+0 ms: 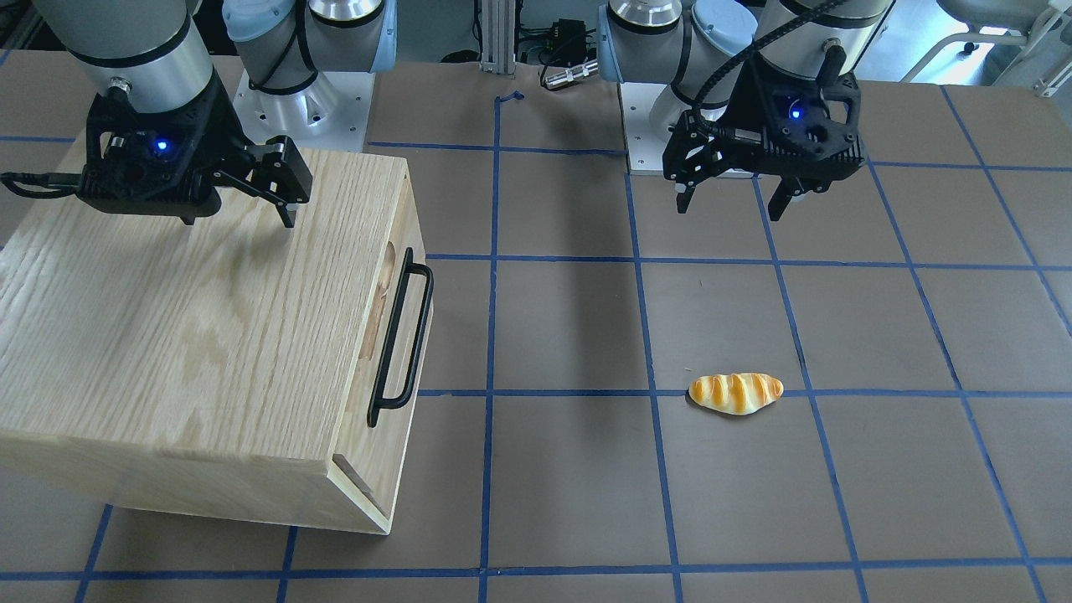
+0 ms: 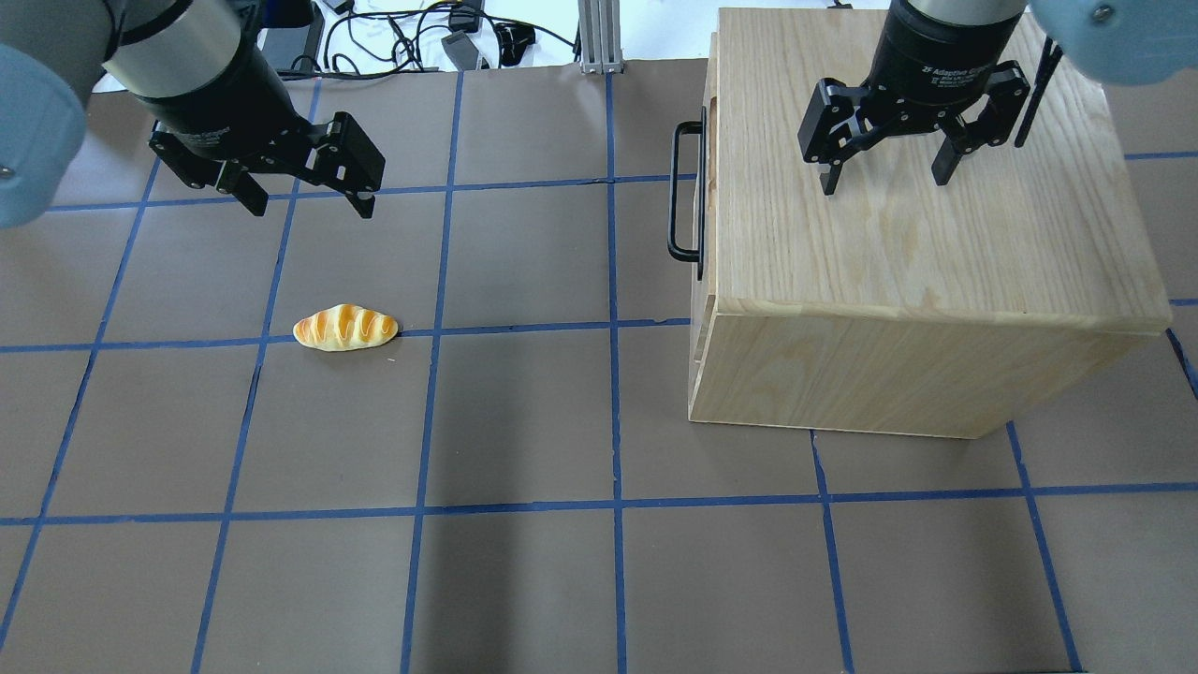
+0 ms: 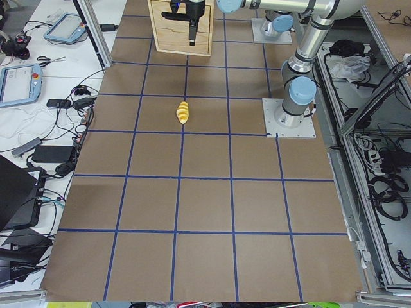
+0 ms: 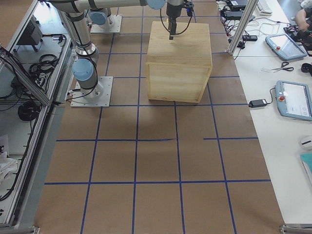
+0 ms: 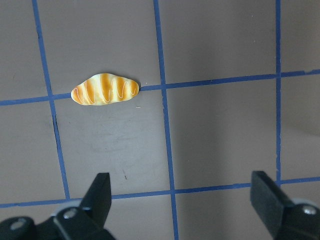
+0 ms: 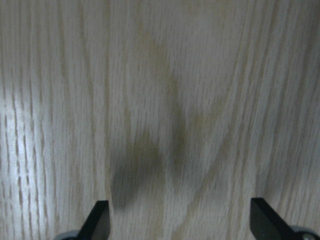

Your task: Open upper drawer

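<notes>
A big oak-grain cabinet [image 2: 917, 243] stands upright on the brown table [image 2: 524, 580], which is crossed by a grid of blue tape lines [image 2: 615, 421]. Well apart from the cabinet, out on its front side, a small striped bread roll [image 2: 346, 328] lies flat across one tape line. Past the cabinet, off the table's edge, a white bench [image 4: 282, 156] carries a grey teach pendant [image 4: 294, 100], with scissors [image 4: 279, 69] near it.

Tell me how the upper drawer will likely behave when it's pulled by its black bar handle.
The bar handle looks like rigid metal standing off the upper drawer, so it should take a firm grip. No clamp shows on the cabinet, so the whole box may slide instead unless it is braced.
</notes>
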Robot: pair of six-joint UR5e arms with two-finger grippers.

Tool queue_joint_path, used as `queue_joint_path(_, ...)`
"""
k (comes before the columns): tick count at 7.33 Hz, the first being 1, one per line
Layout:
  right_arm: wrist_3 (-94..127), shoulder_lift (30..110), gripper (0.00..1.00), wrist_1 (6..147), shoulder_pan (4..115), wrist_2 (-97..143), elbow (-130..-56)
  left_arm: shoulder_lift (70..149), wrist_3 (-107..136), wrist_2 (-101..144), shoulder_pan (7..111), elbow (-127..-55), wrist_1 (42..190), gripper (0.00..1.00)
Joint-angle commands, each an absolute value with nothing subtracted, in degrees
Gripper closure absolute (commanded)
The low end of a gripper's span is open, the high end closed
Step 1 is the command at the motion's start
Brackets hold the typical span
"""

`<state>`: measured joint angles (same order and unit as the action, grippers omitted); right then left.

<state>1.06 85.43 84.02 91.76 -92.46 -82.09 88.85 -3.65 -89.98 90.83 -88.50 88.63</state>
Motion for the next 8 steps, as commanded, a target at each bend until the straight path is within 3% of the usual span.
queue_joint_path(1, 1.05, 85.43, 0.00, 84.02, 91.67, -92.46, -82.09, 88.95, -3.69, -89.91, 90.79, -88.51, 88.51, 0.00)
queue_joint_path(8, 1.06, 85.43, 0.00, 84.02, 91.67, -92.46, -82.09, 88.86, -3.60, -89.82, 90.88, -89.47, 88.51, 0.00)
